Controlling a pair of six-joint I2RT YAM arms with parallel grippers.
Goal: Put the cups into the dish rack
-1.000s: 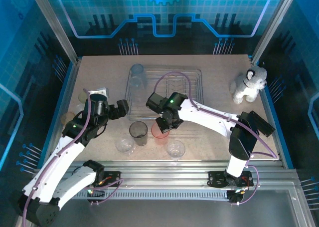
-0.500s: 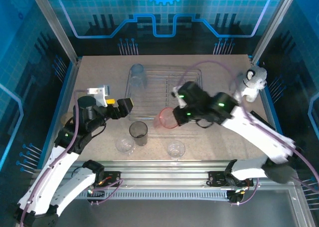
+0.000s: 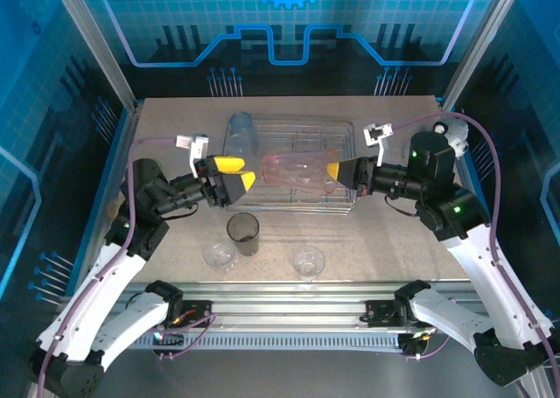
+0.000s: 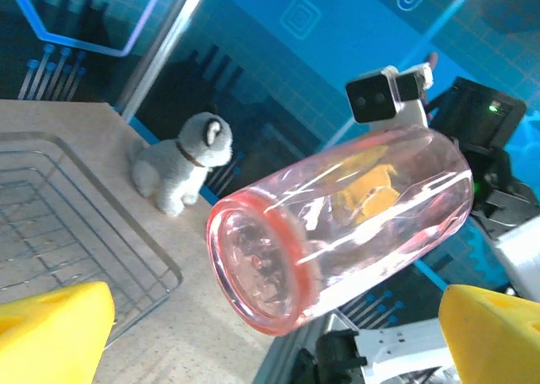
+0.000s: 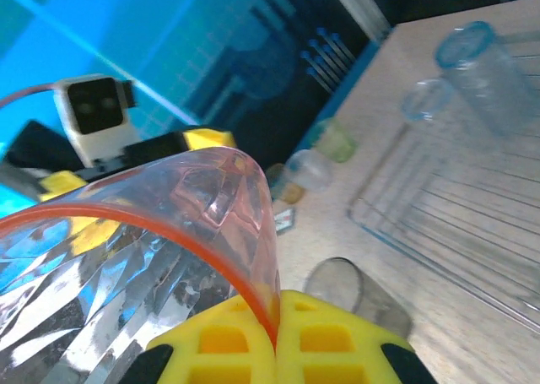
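The pink cup (image 3: 297, 171), translucent plastic with a faceted wall that catches the light, lies on its side in the air over the near half of the rack (image 3: 350, 131). The right fingers (image 3: 332, 164) are pinched tight on it. In the right wrist view their yellow, grid-patterned pads (image 5: 219, 346) press on the thin red rim of its wall. The cup's other end, a round face ringed in deeper red (image 4: 257, 270), points at the left fingers (image 3: 229, 164). These blunt yellow wedges are spread wide and hold nothing, and they sit just beside that end without touching it.

The rack is a rectangle of thin silver wire with a raised rim and rounded corners. A blue cup (image 3: 241, 129), tall and see-through, is at its far left corner.

On the speckled beige table (image 3: 376, 232), near the rack's front edge, a smoky dark cup (image 3: 243, 232) stands upright. Two clear cups (image 3: 219, 255) (image 3: 309, 262) stand closer to the arm bases, well apart from each other.

The right wrist view also shows a pale green cup (image 5: 336, 139) and another clear one (image 5: 308, 171) close together by the table's left edge.

A fuzzy grey-and-white toy dog (image 4: 181, 169) sits beyond the rack's right side.
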